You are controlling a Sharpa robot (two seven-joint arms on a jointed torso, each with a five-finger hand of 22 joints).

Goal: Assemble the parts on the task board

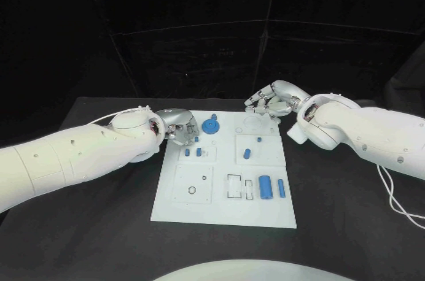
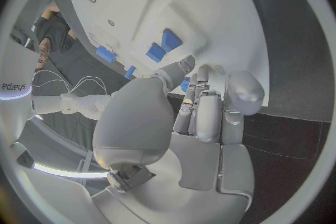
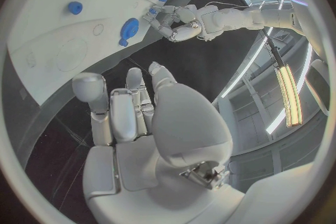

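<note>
So the black worktop (image 1: 106, 219) has the white task board (image 1: 226, 201) sitting in the middle, long side running away from the robot. The left arm (image 1: 62, 161) reaches in to the board's far left corner, the right arm (image 1: 372, 130) to its far right corner.

The left hand (image 1: 177, 126) is over the board's left edge, right beside the blue round part (image 1: 212, 127) with the knob on top. Its fingers (image 2: 210, 112) look curled down toward the board, but I can't tell if it's actually got hold of anything. The right hand (image 1: 270, 101) hovers just past the board's far edge, fingers (image 3: 119, 106) partly curled, nothing in it.

Parts on the board: a big blue cylinder (image 1: 266, 187) lying near the right edge with a thinner blue peg (image 1: 282, 188) just beside it, a small blue piece (image 1: 248, 152) in the middle right square, and two little blue bits (image 1: 193, 151) in the left one.
</note>
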